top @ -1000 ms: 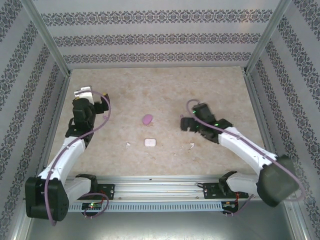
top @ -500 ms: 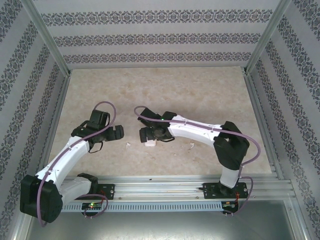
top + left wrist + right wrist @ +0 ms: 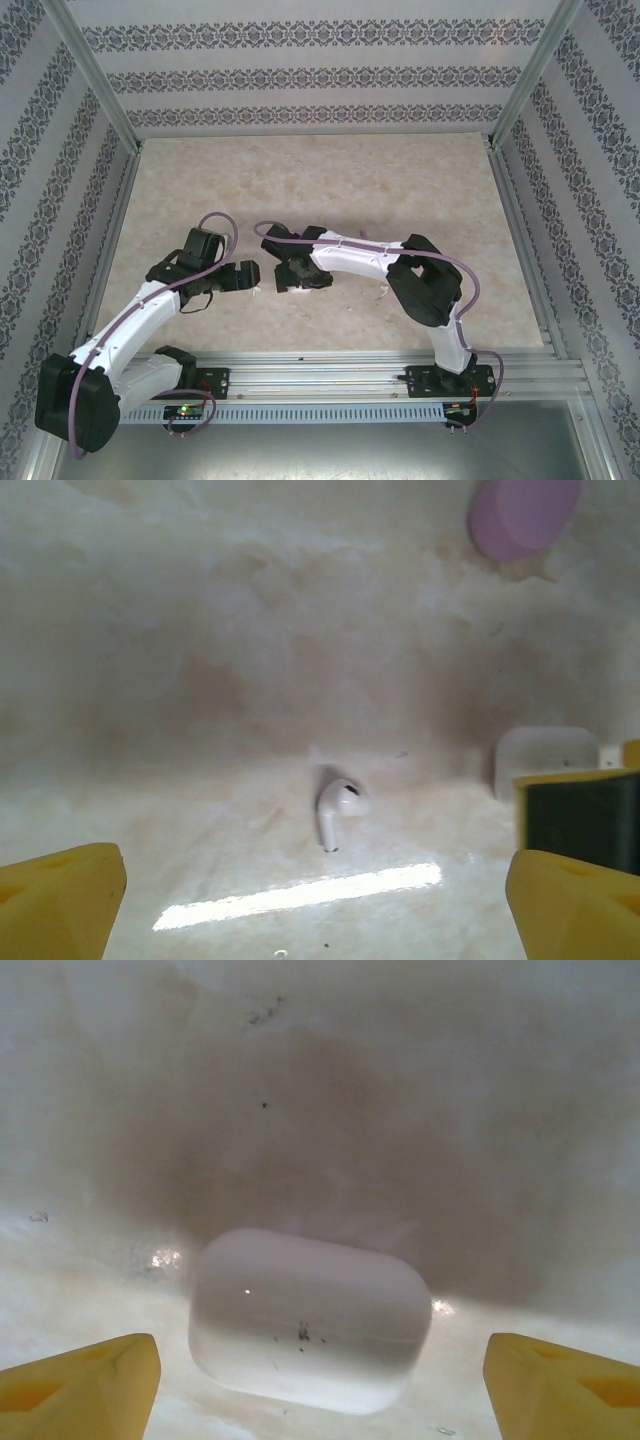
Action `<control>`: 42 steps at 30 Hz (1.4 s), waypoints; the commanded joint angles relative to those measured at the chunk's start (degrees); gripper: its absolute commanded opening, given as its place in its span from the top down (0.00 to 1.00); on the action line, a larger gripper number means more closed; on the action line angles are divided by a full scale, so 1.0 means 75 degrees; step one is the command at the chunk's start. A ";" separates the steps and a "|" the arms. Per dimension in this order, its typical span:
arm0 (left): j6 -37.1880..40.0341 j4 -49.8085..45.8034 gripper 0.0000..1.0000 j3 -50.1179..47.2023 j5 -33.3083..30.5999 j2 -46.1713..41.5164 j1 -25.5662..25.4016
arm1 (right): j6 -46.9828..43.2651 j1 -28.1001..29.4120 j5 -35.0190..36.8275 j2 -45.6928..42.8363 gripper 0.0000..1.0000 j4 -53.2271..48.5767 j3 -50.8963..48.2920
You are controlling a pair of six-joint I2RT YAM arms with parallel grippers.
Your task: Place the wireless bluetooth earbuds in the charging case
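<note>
Earbud [image 3: 338, 810] between spread left fingers [image 3: 60, 895]; right fingers [image 3: 85, 1380], arm folded leftward, spread flanking white case [image 3: 310, 1320].

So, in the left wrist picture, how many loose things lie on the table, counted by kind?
Earbuds: 1, the white earbud
Cases: 2, the white case and the pink case
Total: 3
</note>
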 commanded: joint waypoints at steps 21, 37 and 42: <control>0.0555 0.1663 0.14 -0.0606 0.1430 0.0090 -0.0066 | 0.0152 -0.0412 -0.0975 0.0206 0.44 0.1003 -0.0627; 0.0373 0.4832 0.19 -0.1506 0.1120 -0.1578 -0.1186 | 0.1131 -0.1194 -0.1297 -0.3087 0.48 0.2230 -0.1857; -0.0104 0.6800 0.21 -0.1755 0.0723 -0.1360 -0.1852 | 0.1433 -0.1321 -0.1194 -0.4082 0.48 0.2250 -0.1911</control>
